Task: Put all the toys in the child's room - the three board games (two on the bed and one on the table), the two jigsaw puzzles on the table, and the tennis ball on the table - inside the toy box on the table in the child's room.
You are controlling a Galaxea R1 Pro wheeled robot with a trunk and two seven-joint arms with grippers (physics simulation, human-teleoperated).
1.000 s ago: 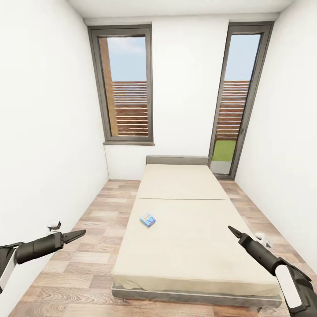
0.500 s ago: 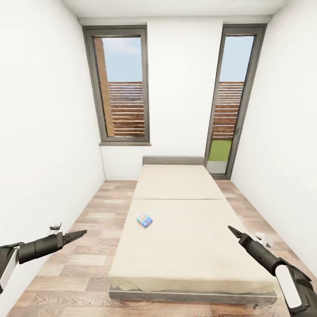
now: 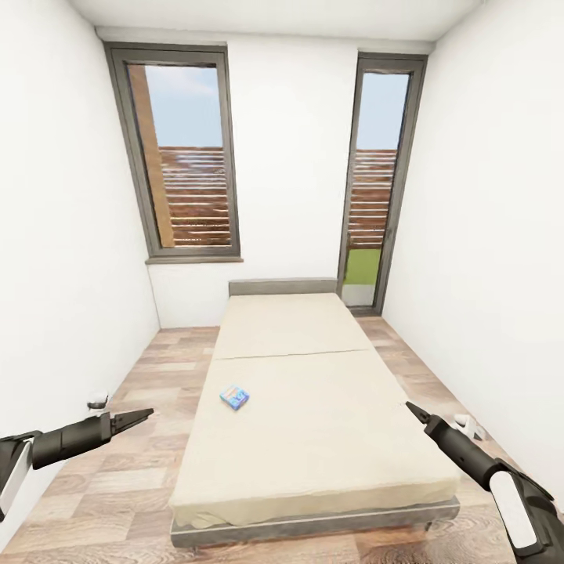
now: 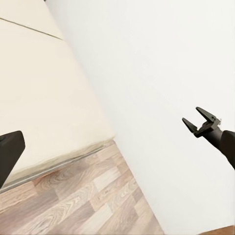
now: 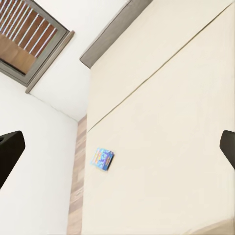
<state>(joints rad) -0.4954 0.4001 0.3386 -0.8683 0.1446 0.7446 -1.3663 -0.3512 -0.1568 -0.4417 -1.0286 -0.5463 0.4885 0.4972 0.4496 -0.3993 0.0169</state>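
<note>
**White-walled bedroom, one small game box on the bed**

The room is narrow and white-walled, with a wood-plank floor [image 3: 149, 376] and two tall dark-framed windows [image 3: 182, 157] in the far wall.

The left gripper [image 3: 139, 415] hangs over the floor beside the left wall; its black fingers are spread wide open and carry nothing. The right gripper [image 3: 414, 411] is held above the near right corner of the bed, its fingers spread a little apart and likewise empty. In the left wrist view that right gripper [image 4: 200, 118] shows against the white wall with its two tips clearly parted.

Beyond the fingers lies the low wide bed with a beige cover and dark grey frame [image 3: 313, 517], its low headboard against the far wall. On its left half, near the edge and about midway along, rests a small blue square printed board game box [image 3: 235, 397], lying flat; the right wrist view shows it [image 5: 103, 158] close to the bed's edge by the floor strip.
</note>
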